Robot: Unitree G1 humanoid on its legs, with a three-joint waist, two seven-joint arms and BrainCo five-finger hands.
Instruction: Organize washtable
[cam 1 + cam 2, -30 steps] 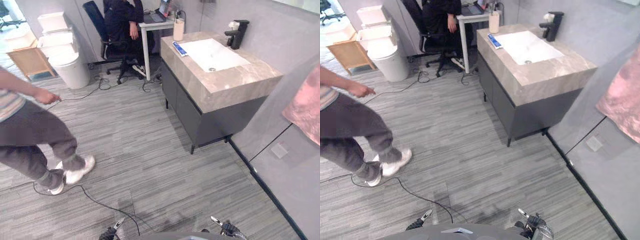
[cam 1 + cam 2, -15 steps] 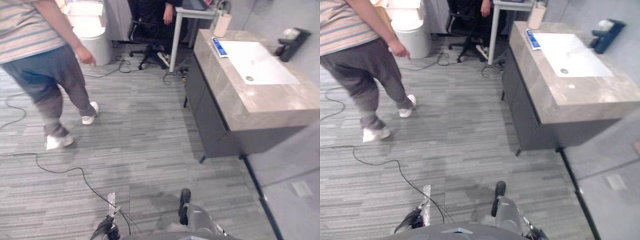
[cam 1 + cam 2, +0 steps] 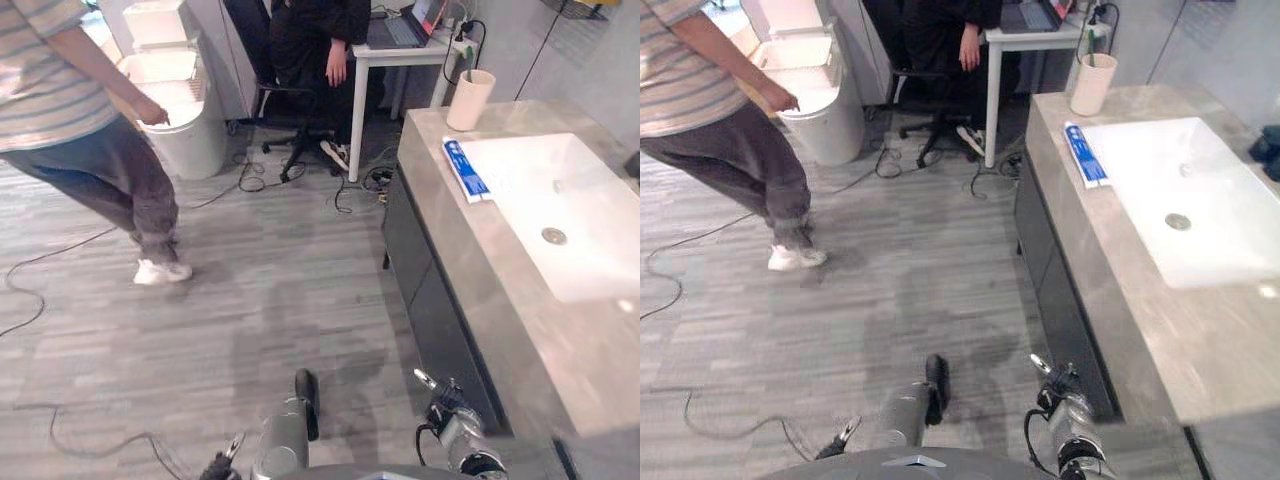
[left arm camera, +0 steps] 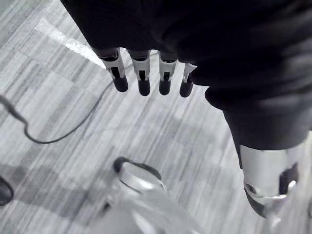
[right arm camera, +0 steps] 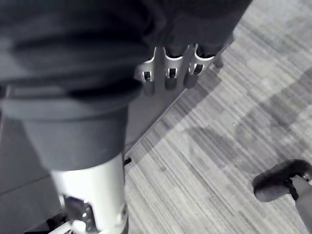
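Observation:
The washtable [image 3: 478,262] is a marble counter over a dark cabinet, at the right in the eye views. A white sink [image 3: 575,215] is set into it. A blue tube [image 3: 464,168] lies flat on the counter by the sink's left rim. A beige cup [image 3: 470,99] holding a toothbrush stands at the far corner. My left hand [image 4: 141,78] hangs over the floor with straight fingers, holding nothing. My right hand [image 5: 168,73] hangs low beside the cabinet front, fingers straight and empty; it also shows at the bottom of the left eye view [image 3: 447,402].
A person in a striped shirt [image 3: 70,110] stands on the floor at the left, near a white bin [image 3: 190,125]. Another person sits on an office chair [image 3: 300,60] by a white desk [image 3: 400,50] with a laptop. Cables lie across the floor [image 3: 250,185].
The camera has moved: the washtable now sits closer at the right and the faucet has partly left the picture. The standing person has stepped away toward the bin.

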